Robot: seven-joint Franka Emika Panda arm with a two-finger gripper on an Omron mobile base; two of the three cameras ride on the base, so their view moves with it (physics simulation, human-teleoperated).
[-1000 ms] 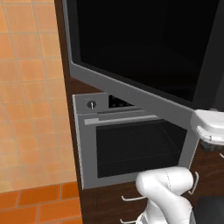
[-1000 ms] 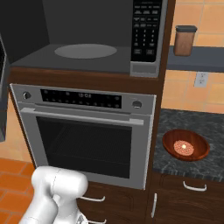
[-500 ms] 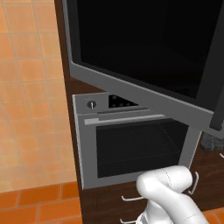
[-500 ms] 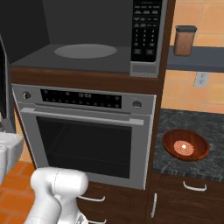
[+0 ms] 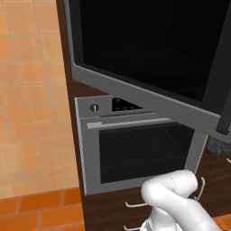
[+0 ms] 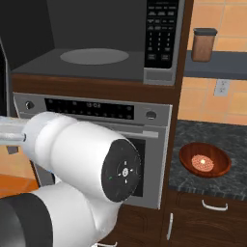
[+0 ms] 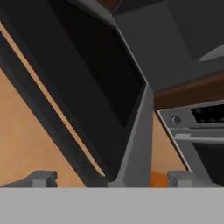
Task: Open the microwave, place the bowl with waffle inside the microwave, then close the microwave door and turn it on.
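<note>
The microwave (image 6: 96, 43) stands open, its grey cavity and round turntable (image 6: 94, 56) showing, with the keypad (image 6: 161, 34) on its right edge. The microwave door (image 5: 149, 54), a black glass panel in a grey frame, is swung far out, its dark bar handle (image 5: 225, 67) at the right. The brown bowl with waffle (image 6: 205, 160) rests on the dark counter right of the oven. My gripper (image 7: 113, 180) is open and holds nothing. It looks along the door (image 7: 100, 87) from below, the door's lower grey edge (image 7: 139, 131) running down between the fingertips (image 7: 43, 178).
A silver oven (image 6: 144, 144) sits under the microwave, also seen below the open door (image 5: 135, 153). A brown canister (image 6: 202, 44) stands on a shelf at the upper right. My white arm (image 6: 82, 169) takes up the foreground. An orange tiled wall (image 5: 31, 113) lies to the left.
My arm has swung right into the right base view and now looms large in front of the oven. The hand has left the right edge of the left base view. The door stays open.
</note>
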